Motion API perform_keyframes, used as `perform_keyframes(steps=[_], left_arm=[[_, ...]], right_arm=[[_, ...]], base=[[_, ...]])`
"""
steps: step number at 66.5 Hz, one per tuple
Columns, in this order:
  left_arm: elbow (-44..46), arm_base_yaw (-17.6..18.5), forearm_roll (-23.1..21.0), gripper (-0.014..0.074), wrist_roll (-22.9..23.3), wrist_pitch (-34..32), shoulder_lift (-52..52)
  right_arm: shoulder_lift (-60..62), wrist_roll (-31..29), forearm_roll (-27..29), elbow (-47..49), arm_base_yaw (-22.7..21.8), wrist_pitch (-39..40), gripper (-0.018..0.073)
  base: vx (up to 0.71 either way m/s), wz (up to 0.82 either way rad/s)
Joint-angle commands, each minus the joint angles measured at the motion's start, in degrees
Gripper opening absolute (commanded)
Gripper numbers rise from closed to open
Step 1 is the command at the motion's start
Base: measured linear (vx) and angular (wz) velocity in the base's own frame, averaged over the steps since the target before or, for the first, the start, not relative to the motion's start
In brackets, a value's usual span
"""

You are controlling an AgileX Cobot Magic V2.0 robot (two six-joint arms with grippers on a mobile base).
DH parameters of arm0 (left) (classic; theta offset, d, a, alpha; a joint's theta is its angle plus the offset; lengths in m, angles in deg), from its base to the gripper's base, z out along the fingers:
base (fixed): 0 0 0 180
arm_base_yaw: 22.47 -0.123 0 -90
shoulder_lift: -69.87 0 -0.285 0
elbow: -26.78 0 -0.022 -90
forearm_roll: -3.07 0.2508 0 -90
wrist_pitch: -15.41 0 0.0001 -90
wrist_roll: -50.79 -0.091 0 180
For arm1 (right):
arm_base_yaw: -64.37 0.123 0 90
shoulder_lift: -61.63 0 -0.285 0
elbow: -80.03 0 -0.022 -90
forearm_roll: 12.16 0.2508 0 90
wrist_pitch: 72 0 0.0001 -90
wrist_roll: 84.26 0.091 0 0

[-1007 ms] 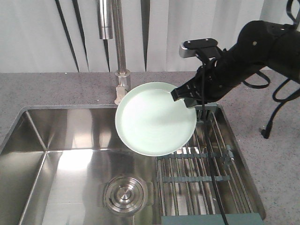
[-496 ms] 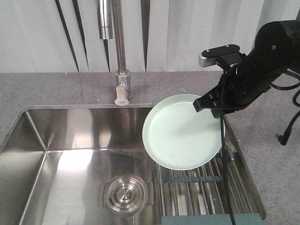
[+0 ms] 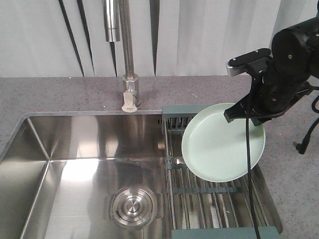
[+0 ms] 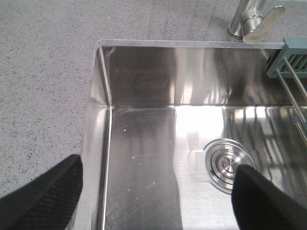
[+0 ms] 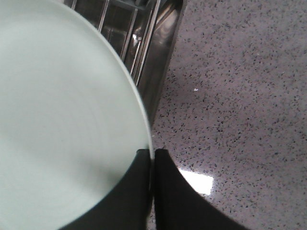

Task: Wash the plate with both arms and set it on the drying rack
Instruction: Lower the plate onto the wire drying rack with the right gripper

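Fingers of the right gripper [image 5: 152,160] clamp the plate [image 5: 57,120] at its rim, a grip the front and right wrist views both show. The front view shows the plate tilted over the drying rack [image 3: 199,196]. The left wrist view alone shows the left gripper [image 4: 156,187] spread wide above the sink [image 4: 144,143].

Steel sink [image 3: 75,134] with drain [image 3: 133,206]; faucet [image 3: 127,50] behind; speckled countertop [image 3: 60,94].

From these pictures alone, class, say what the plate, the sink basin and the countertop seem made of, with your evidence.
The plate: likely glazed ceramic or melamine; pale mint, smooth, softly glossy. The sink basin: stainless steel, brushed; silvery with streaked reflections. The countertop: grey speckled stone or composite, polished; it reflects a bright light patch.
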Motion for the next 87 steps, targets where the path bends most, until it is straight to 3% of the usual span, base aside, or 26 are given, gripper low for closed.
perform_keyframes(steps=[1, 47, 57, 73, 87], left_arm=[[1.39, 0.22, 0.0, 0.0585, 0.48, -3.6, -0.3], [1.39, 0.22, 0.0, 0.0585, 0.48, -3.6, -0.3], [1.39, 0.22, 0.0, 0.0585, 0.48, -3.6, -0.3], [1.39, 0.22, 0.0, 0.0585, 0.48, -3.6, -0.3], [1.39, 0.22, 0.0, 0.0585, 0.48, -3.6, -0.3]], right_arm=[[2.17, 0.48, -2.61, 1.47, -0.29, 0.73, -0.0001], [-10.12, 1.13, 0.31, 1.47, -0.23, 3.89, 0.002], [-10.45, 1.12, 1.27, 1.47, -0.23, 5.01, 0.0095], [-9.33, 1.12, 1.79, 1.47, -0.12, 5.49, 0.0286], [-1.23, -0.26, 5.67, -1.23, -0.12, 7.36, 0.0309]], base=[[0.0, 0.0], [0.0, 0.0], [0.0, 0.0], [0.0, 0.0], [0.0, 0.0]])
